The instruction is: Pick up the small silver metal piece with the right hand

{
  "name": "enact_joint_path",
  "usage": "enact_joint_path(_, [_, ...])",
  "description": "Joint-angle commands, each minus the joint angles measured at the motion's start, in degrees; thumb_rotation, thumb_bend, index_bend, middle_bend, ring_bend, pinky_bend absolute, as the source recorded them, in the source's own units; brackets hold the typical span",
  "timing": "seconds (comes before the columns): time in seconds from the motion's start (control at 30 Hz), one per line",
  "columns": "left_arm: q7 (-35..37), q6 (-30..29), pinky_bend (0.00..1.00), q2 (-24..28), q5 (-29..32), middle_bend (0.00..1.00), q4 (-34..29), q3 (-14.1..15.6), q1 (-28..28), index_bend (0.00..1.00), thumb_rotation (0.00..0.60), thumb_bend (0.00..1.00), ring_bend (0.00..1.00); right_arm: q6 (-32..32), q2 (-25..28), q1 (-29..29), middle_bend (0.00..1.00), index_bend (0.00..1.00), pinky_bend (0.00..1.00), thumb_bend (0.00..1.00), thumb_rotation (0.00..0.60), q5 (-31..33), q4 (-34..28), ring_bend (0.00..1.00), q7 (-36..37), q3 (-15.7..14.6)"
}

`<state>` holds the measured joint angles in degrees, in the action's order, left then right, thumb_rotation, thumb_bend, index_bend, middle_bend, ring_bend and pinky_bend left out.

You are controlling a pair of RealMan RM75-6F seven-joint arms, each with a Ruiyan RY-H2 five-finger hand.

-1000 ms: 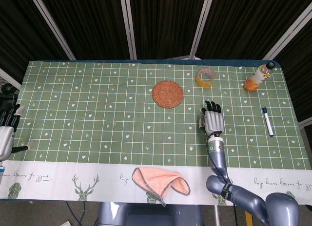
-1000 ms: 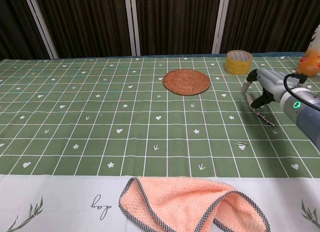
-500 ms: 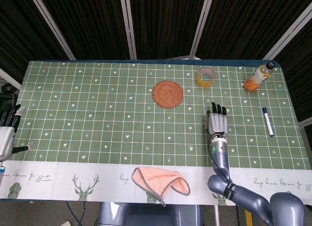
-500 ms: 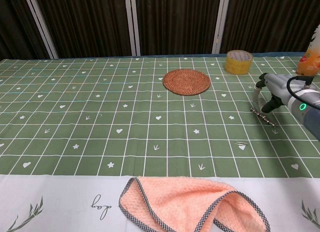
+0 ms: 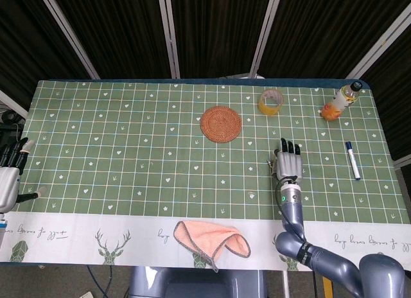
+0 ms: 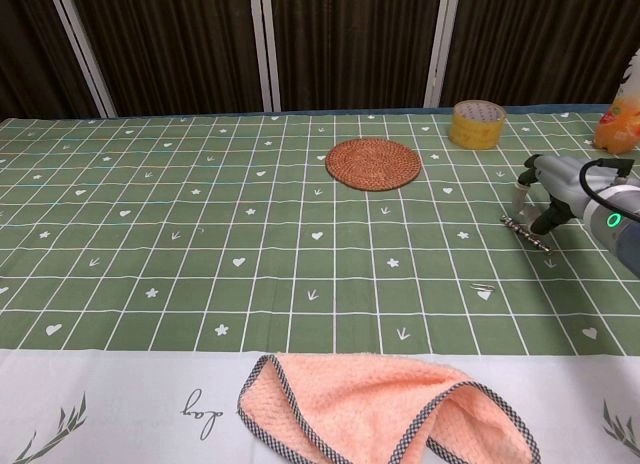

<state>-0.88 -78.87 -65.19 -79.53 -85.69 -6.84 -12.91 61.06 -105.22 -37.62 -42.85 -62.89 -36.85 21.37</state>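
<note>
The right hand (image 5: 288,162) hovers low over the right part of the tabletop (image 5: 128,137), palm down, fingers stretched forward and apart, holding nothing. In the chest view the right hand (image 6: 556,184) sits at the right edge, its thumb hanging down just above a thin dark rod (image 6: 526,233) that lies slantwise on the green checked cloth. And the small silver metal piece (image 6: 484,287)? It lies flat on the cloth, nearer the front edge than the hand and a little to its left, untouched; from above the small silver metal piece (image 5: 252,194) shows as a pale speck apart from the wrist. Over at the far left edge, the left hand (image 5: 9,173) rests with fingers extended, gripping nothing. Round woven coaster (image 5: 221,124) mid-table, roll of yellow tape (image 5: 271,101) behind the right hand, orange bottle (image 5: 340,101) in the far right corner, marker (image 5: 352,160) to the right, peach cloth (image 6: 385,406) crumpled on the front edge.
</note>
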Motion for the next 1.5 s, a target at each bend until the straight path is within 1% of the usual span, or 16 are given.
enact_joint_path(0.03, [0.0, 0.0, 0.00, 0.0, 0.0, 0.00, 0.0, 0.0, 0.0, 0.00, 0.600, 0.00, 0.00, -0.1, 0.0, 0.0, 0.01, 0.41, 0.06, 0.58, 0.600, 0.2, -0.1, 0.00, 0.0, -0.2])
enact_joint_path(0.57, [0.1, -0.3, 0.00, 0.1, -0.2, 0.00, 0.0, 0.0, 0.1, 0.00, 0.600, 0.00, 0.00, -0.2, -0.3, 0.2, 0.01, 0.42, 0.06, 0.58, 0.600, 1.0, -2.2, 0.00, 0.4, -1.6])
enact_joint_path(0.77, [0.0, -0.2, 0.00, 0.0, -0.2, 0.00, 0.0, 0.1, 0.1, 0.00, 0.600, 0.00, 0.00, 0.9, 0.1, 0.5, 0.01, 0.41, 0.06, 0.58, 0.600, -0.6, -4.0, 0.00, 1.2, -2.5])
enact_joint_path(0.87, [0.1, -0.3, 0.00, 0.1, -0.2, 0.00, 0.0, 0.0, 0.1, 0.00, 0.600, 0.00, 0.00, 1.1, 0.2, 0.6, 0.01, 0.40, 0.06, 0.53, 0.600, -1.2, -4.4, 0.00, 1.8, -2.7])
enact_joint_path(0.93, [0.1, -0.2, 0.00, 0.1, -0.1, 0.00, 0.0, 0.0, 0.1, 0.00, 0.600, 0.00, 0.00, 1.3, 0.4, 0.6, 0.01, 0.39, 0.06, 0.47, 0.600, -1.4, -4.7, 0.00, 2.0, -2.8])
enact_joint_path(1.03, [-0.1, -0.1, 0.00, 0.0, -0.1, 0.00, 0.0, 0.1, 0.1, 0.00, 0.600, 0.00, 0.00, 1.7, 0.4, 0.7, 0.01, 0.37, 0.06, 0.41, 0.600, -1.9, -4.8, 0.00, 2.4, -2.9])
enact_joint_path(1.37, [-0.1, -0.1, 0.00, -0.1, 0.1, 0.00, 0.1, 0.0, 0.0, 0.00, 0.600, 0.00, 0.00, 2.3, -0.2, 0.6, 0.01, 0.39, 0.06, 0.32, 0.600, -2.6, -4.1, 0.00, 3.0, -3.1])
enact_joint_path(1.5, [-0.1, -0.1, 0.00, -0.1, 0.1, 0.00, 0.1, -0.1, 0.0, 0.00, 0.600, 0.00, 0.00, 2.5, -0.8, 0.4, 0.03, 0.42, 0.06, 0.30, 0.600, -3.1, -3.1, 0.00, 3.5, -3.1])
